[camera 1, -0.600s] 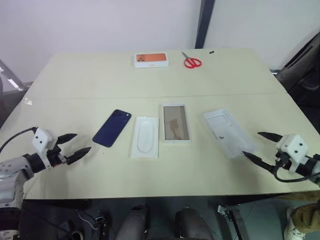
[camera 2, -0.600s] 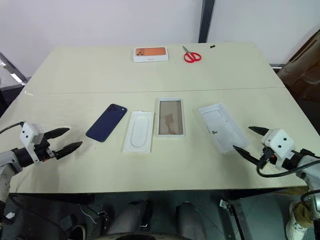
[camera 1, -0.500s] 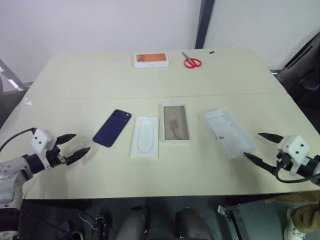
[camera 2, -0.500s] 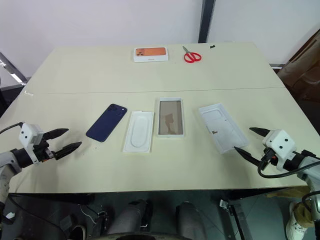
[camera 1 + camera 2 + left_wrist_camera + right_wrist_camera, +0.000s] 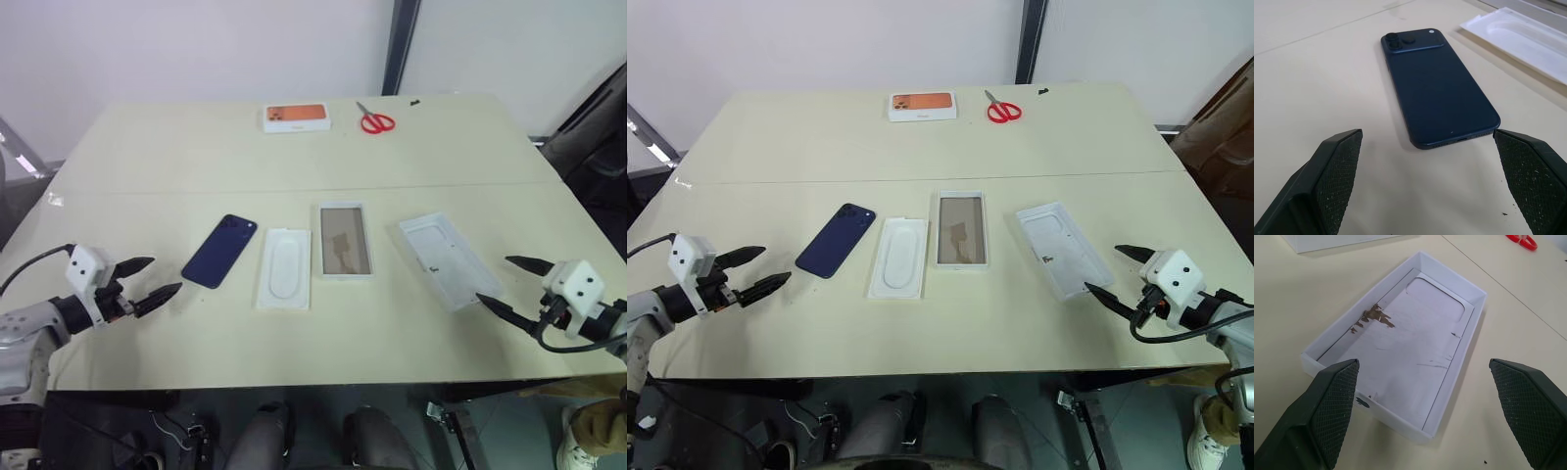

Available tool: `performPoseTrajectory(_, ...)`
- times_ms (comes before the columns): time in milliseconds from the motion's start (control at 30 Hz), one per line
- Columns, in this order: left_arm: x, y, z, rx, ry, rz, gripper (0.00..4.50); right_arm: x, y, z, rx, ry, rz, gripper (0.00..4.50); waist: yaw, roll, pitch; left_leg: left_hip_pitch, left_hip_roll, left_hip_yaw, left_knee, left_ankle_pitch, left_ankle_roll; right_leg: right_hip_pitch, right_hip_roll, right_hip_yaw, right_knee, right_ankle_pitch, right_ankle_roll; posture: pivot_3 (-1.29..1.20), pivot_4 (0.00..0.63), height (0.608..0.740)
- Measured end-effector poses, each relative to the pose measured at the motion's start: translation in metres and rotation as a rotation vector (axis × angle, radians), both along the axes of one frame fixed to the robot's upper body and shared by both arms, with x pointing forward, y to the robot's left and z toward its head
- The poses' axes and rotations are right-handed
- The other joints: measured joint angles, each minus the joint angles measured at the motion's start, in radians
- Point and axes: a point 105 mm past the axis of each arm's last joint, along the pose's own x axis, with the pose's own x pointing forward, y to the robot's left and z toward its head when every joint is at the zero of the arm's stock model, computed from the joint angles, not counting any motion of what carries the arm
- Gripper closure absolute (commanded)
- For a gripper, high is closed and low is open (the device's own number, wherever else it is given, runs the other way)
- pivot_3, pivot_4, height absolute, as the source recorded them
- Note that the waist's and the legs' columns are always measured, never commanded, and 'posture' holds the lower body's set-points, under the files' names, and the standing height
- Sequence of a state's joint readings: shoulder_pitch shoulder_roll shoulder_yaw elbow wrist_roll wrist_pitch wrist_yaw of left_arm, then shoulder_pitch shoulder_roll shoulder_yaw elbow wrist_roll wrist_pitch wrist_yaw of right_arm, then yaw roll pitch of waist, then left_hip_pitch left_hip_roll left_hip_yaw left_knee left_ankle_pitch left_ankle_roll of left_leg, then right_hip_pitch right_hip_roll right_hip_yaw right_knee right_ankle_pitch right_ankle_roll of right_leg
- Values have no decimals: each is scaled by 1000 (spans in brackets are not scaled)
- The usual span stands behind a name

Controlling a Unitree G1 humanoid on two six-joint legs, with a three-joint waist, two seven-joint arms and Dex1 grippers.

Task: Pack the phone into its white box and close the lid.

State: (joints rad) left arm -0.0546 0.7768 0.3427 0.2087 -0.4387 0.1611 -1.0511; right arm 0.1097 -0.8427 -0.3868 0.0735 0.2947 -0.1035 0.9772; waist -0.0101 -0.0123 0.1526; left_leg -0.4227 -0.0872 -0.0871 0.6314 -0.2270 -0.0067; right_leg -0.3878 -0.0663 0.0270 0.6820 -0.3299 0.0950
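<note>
Head view: the left pincer [image 5: 149, 278] hovers wide and empty over the table [image 5: 392, 333], the phone [image 5: 219, 251] just ahead. The white box [image 5: 344, 241] lies between both pincers.

Right wrist view: the right pincer [image 5: 1435, 406] gapes wide, the lid [image 5: 1400, 357] just ahead.

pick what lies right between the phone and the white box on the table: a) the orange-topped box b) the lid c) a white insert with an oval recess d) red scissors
c: the white insert lies flat between the phone on its left and the white box on its right, while the lid sits beyond the box.
</note>
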Motion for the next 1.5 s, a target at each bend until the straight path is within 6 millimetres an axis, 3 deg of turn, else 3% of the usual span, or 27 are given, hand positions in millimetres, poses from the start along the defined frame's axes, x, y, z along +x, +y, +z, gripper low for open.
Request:
performPoseTrajectory(333, 10, -9, 2, 1, 9, 14, 0, 1, 7, -3, 1, 8, 18, 49, 0, 0, 0, 0, 0, 0, 0, 0, 0, 0, 0, 0, 0, 0, 0, 0, 150, 734)
performPoseTrajectory(600, 18, -28, 12, -57, 27, 5, 0, 11, 26, 7, -4, -26, 77, 49, 0, 0, 0, 0, 0, 0, 0, 0, 0, 0, 0, 0, 0, 0, 0, 0, 150, 734)
performPoseTrajectory(767, 25, -57, 8, -128, 161, 13, 0, 25, 69, 22, -20, -80, 228, 49, -2, 0, 0, 0, 0, 0, 0, 0, 0, 0, 0, 0, 0, 0, 0, 0, 150, 734)
performPoseTrajectory(1033, 28, -111, 10, -431, 427, -107, 0, 30, 140, 26, 16, -65, 489, 49, 0, 0, 0, -1, 0, 0, 2, 0, 0, -1, 1, -1, 1, 0, 0, 0, 150, 734)
performPoseTrajectory(1233, 18, -119, 1, -472, 572, -115, 0, 35, 140, 24, 11, -57, 486, 49, -2, 0, 0, -1, 0, 0, 2, 1, -2, -1, 1, 0, 1, 0, 0, 0, 150, 734)
performPoseTrajectory(1500, 19, -130, -5, -561, 676, -107, 0, 35, 142, 17, 0, -56, 479, 49, 0, 0, 0, -1, 0, 0, 2, 3, -5, -1, 1, 0, 1, 0, 0, 0, 150, 734)
